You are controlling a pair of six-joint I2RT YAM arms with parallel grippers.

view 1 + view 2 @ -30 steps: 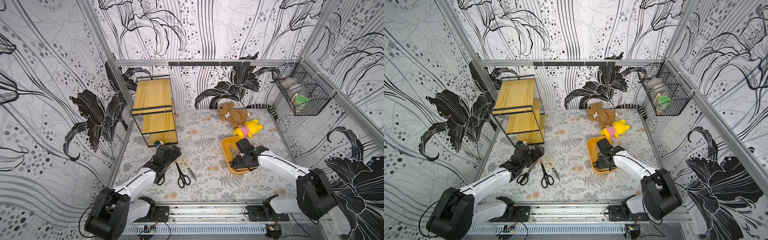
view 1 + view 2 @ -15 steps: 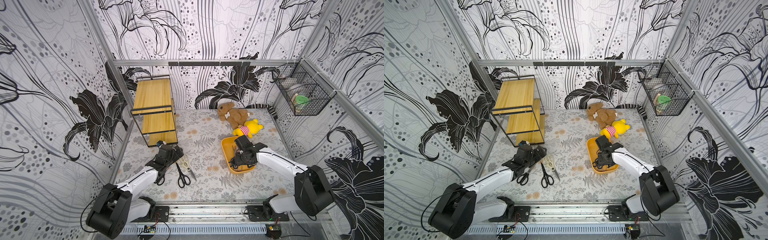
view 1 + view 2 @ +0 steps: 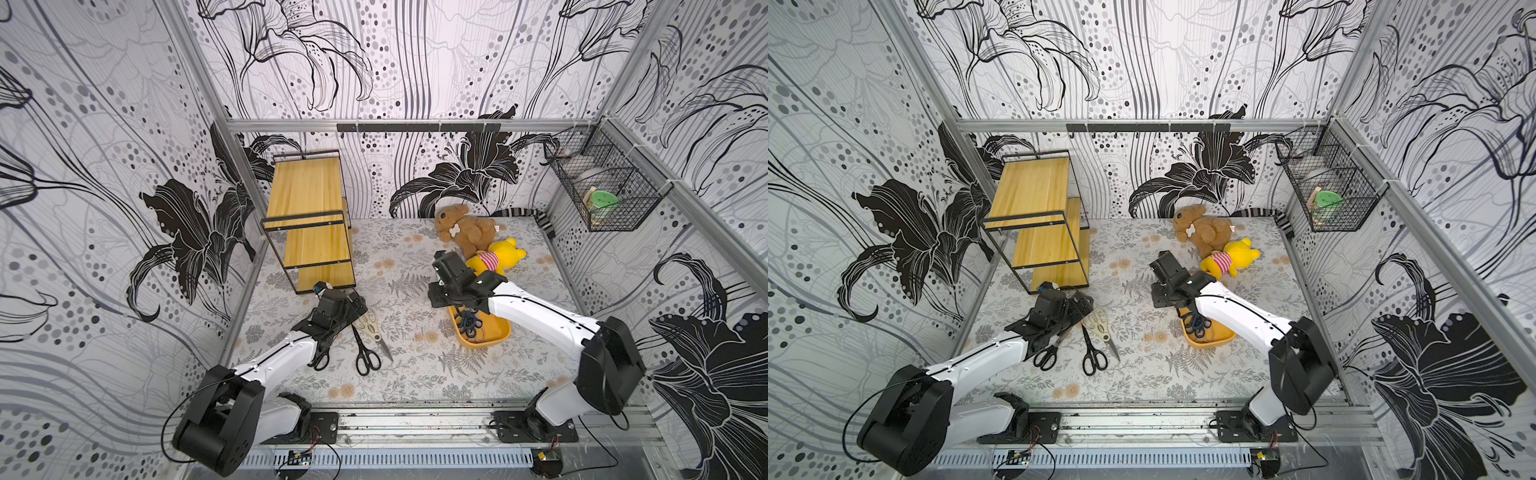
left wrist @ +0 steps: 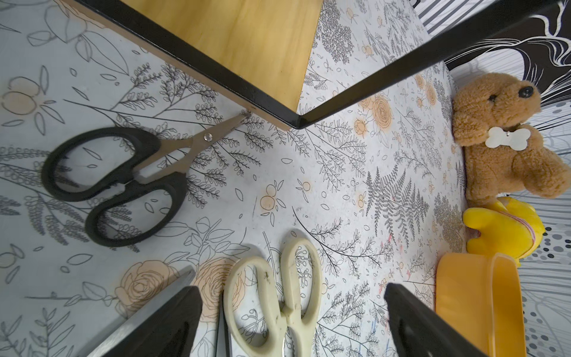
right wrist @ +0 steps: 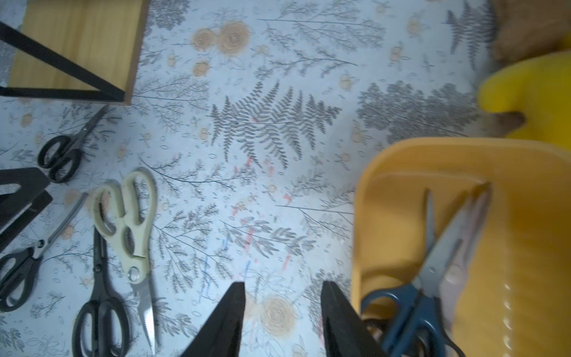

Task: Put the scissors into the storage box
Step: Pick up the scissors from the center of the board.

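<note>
The floral-printed tabletop (image 3: 407,374) carries a wooden shelf (image 3: 307,195) far left, a brown plush dog (image 3: 465,228) and a yellow plush bear (image 3: 496,257) at the back, the storage box (image 3: 494,334) right of centre, and cream shears (image 3: 368,326) just beside black-handled scissors (image 3: 365,357).

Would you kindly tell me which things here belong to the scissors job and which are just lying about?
Job: storage box; blue-handled scissors inside it; cream shears; black-handled scissors.
Lying about: brown teddy; yellow plush; wooden shelf; wire basket.

Glossy plastic storage box (image 5: 362,222), metal-bladed scissors (image 4: 185,145) (matt plastic handles), fuzzy plush bear (image 4: 500,133)
</note>
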